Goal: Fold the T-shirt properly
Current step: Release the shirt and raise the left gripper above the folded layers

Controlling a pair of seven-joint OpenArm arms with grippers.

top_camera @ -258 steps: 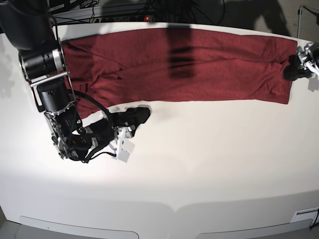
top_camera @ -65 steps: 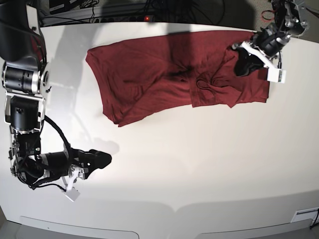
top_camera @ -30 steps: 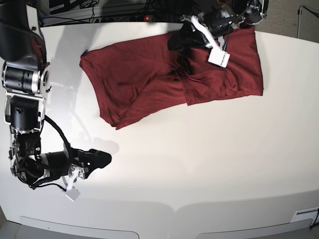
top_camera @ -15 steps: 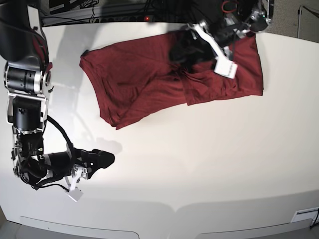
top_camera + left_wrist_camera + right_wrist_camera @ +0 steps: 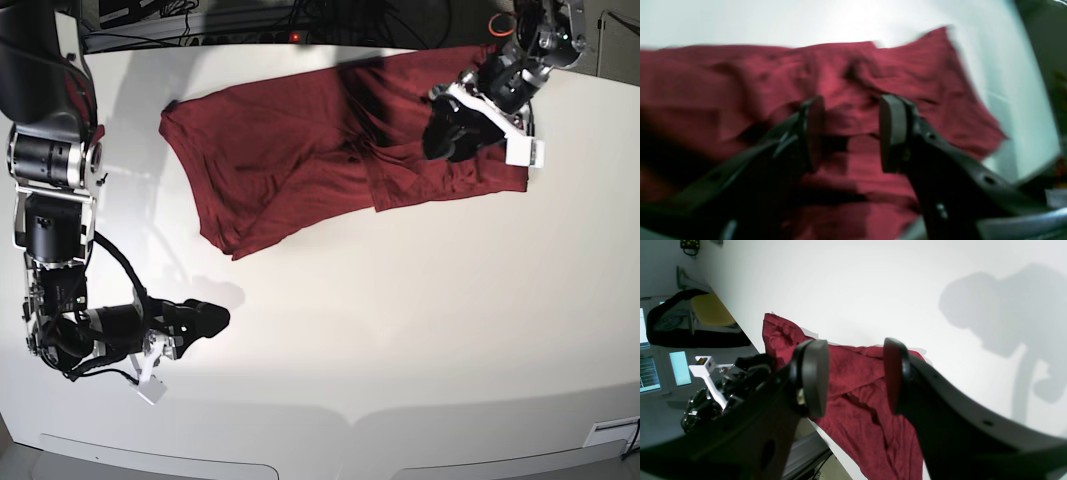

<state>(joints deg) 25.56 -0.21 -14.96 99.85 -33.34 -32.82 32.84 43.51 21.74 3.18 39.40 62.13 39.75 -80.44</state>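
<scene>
Since half a sec ago the left gripper [image 5: 447,135] has swung back off the middle of the T-shirt [image 5: 300,150] toward the far right side, and the cloth hasn't followed it, so the fold it dragged over has been let go. In the left wrist view, which is blurry, the jaws stand wide apart w/ nothing between them, just maroon fabric [image 5: 846,80] below. So that arm is empty now.

Right gripper [image 5: 212,318] is parked low on the near left of the table [image 5: 400,330], well apart from the shirt. Jaws are spread wide in its wrist view [image 5: 853,373], holding nothing, and it's looking across bare white table at the shirt [image 5: 853,400] in the distance.

Shirt sits at the far side of the table, roughly centre, right portion doubled over w/ a visible edge running across it. Left part is a slanted, wrinkly flap w/ a corner pointing toward me.

My read: one fold is down but it's lumpy, not square. Prob need the left flap brought over next, plus some smoothing. Can't tell from the blur whether the layers line up.
</scene>
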